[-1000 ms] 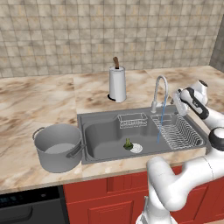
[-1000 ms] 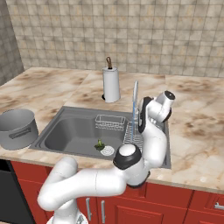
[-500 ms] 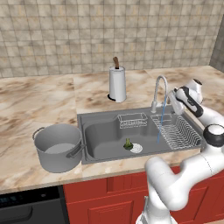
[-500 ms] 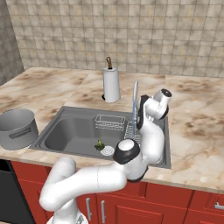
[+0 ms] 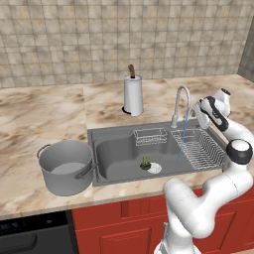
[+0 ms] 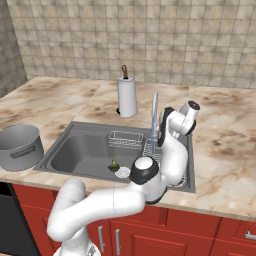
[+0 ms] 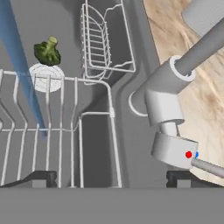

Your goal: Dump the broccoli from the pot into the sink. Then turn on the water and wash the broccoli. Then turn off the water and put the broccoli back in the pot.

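We judge we are in the washing step: the water runs in a thin blue stream from the faucet onto the wire rack at the right end of the sink, while the broccoli lies in the basin just beside the drain, apart from the stream. Our gripper hangs by the faucet base with fingers spread wide and empty, the lever close ahead. The pot waits on the table off the sink's left edge, and next we probably need to reach that lever and shut the flow off.

- My gripper has drawn slightly back from the faucet, fingers spread wide.
- My wrist and elbow have shifted a little to my left.
- Water keeps running.
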Robot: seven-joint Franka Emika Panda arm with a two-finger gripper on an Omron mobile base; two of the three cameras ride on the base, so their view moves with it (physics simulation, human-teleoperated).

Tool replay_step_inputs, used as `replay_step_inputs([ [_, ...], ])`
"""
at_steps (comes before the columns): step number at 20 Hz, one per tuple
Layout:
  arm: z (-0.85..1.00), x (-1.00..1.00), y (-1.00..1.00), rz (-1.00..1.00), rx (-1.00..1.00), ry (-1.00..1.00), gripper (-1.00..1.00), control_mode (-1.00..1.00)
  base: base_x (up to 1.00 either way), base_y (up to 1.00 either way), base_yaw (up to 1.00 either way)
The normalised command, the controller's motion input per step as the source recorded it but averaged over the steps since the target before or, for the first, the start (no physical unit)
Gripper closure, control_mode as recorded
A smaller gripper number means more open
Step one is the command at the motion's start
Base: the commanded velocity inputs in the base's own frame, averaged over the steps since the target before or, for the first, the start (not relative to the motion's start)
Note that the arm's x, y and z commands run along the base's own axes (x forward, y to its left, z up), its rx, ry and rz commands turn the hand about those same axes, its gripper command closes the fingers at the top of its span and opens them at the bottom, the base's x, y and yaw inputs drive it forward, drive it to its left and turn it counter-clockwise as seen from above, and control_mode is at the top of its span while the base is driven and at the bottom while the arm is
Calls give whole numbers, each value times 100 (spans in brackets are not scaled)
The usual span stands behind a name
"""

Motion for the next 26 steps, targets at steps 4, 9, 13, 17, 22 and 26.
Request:
replay_step_inputs([
  [4, -8, 8, -32, -4, 0, 1, -100, -100, 0, 0, 0],
  [9, -13, 29, 0, 0, 0, 0, -100, -100, 0, 0, 0],
  [13, -7, 40, -1, 0, 0, 1, -100, -100, 0, 0, 0],
  [17, -5, 29, -9, 0, 1, 1, -100, -100, 0, 0, 0],
  [22, -2, 22, 0, 0, 0, 0, -100, -100, 0, 0, 0],
  [26, -2, 16, 0, 0, 0, 0, -100, -100, 0, 0, 0],
])
